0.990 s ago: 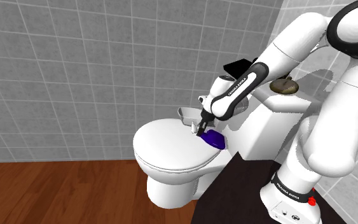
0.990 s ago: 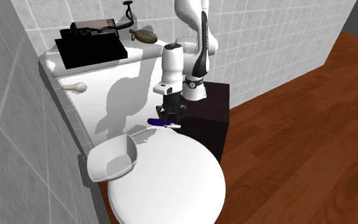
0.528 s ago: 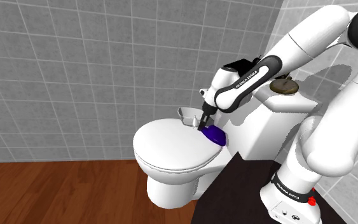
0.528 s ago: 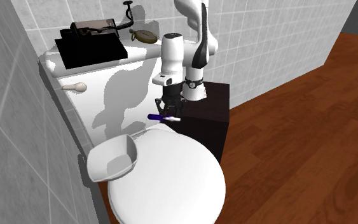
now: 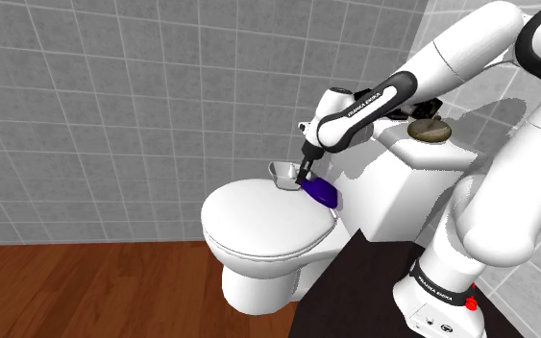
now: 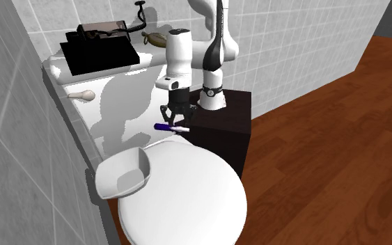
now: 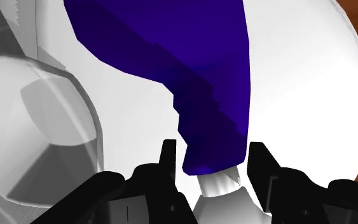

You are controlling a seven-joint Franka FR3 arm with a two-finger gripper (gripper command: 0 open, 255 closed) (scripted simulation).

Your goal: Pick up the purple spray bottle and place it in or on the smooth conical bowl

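Fingers narrowed on its neck, the gripper [image 7: 212,156] is holding the purple spray bottle [image 7: 190,76] just above the toilet lid [image 5: 258,226], with the grey conical bowl [image 5: 282,173] just to the shoulder view's left. It should be travelling level, clearing the rim before lowering.

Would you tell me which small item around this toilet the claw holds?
The purple spray bottle, gripped sideways in the claw over the toilet lid; the grey bowl, the black box and the brown object sit free.

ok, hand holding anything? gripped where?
Yes, the purple bottle: the hand clasps its narrow neck end, where the purple body meets the white spray head.
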